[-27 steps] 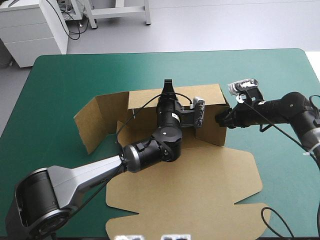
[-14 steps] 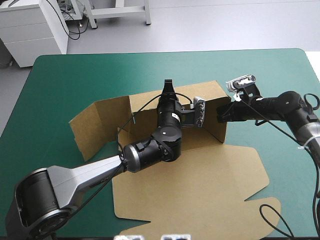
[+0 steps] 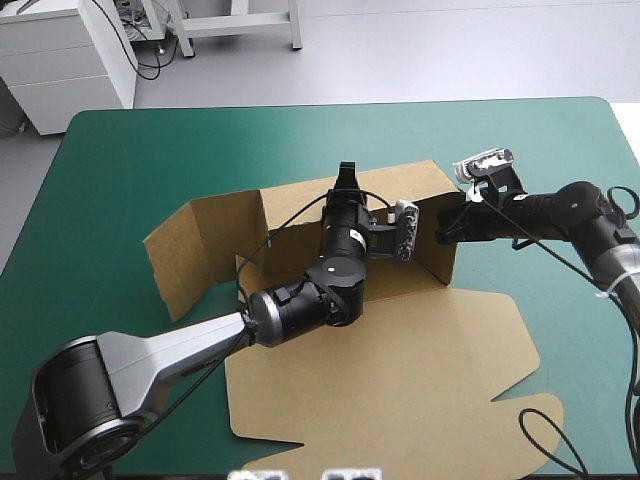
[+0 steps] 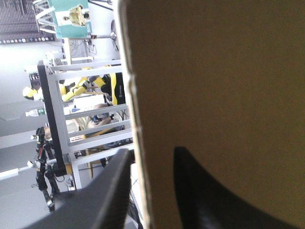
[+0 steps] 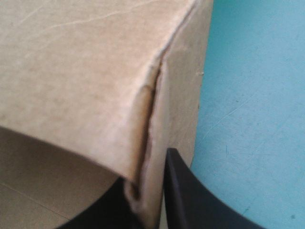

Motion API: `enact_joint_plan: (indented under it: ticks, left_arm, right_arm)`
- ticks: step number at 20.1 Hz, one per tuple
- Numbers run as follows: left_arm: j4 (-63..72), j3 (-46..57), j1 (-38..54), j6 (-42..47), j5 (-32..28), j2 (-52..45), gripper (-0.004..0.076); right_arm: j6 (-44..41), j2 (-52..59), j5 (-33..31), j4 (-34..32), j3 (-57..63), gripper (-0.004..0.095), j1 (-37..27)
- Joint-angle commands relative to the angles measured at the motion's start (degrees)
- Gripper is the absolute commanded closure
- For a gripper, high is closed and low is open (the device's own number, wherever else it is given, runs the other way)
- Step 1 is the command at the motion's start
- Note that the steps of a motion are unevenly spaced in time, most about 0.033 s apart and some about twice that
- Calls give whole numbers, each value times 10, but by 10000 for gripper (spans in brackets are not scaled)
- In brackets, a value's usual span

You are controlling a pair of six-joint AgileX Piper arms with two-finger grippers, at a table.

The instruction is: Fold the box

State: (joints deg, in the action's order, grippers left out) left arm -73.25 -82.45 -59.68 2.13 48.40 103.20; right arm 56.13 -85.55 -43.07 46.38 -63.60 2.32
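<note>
The brown box (image 3: 400, 370) lies mid-table with its lid flat toward the front. Its back wall (image 3: 295, 205) and right wall (image 3: 435, 250) stand raised, and the left wall (image 3: 185, 250) leans outward. My left gripper (image 3: 346, 178) reaches across the box floor and is opening around the back wall's top edge. In the left wrist view the board (image 4: 214, 95) passes between the black fingers (image 4: 190, 195) of that gripper (image 4: 150, 191). My right gripper (image 3: 443, 230) is shut on the far right corner of the box. There the creased corner (image 5: 152, 119) sits between the fingers (image 5: 186, 195) of the gripper (image 5: 147, 205).
The teal-green cover (image 3: 150, 140) shows on the far side and to both sides of the box. The flat lid reaches close to the table's front edge, with a rounded tab (image 3: 520, 435) at the front right.
The box has slid to the right and turned a little with both grippers on it. The right wall stands straighter, and my left gripper has shifted slightly right along the back wall.
</note>
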Motion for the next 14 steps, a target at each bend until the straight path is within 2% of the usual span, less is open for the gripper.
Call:
enact_joint_plan:
  ticks: [1,2,3,7,11,14]
  left_arm:
    - [-56,-12,-1,4,-14,-23,280]
    - [-61,-12,-1,8,-16,-23,241]
    - [-61,-12,-1,18,-16,-23,244]
    - [-89,-12,-32,67,-9,-28,310]
    - [-135,-16,-83,87,25,-49,376]
    - [-135,-16,-124,112,25,-77,416]
  right_arm:
    - [-13,12,-25,1,-13,907,-3]
    - [-32,12,-24,-12,-13,907,-3]
    - [-44,12,-20,-20,-13,908,-3]
    - [-116,12,15,-73,-13,907,-3]
    - [-139,12,29,-75,-13,907,-3]
    - [-152,12,37,-75,-13,907,-3]
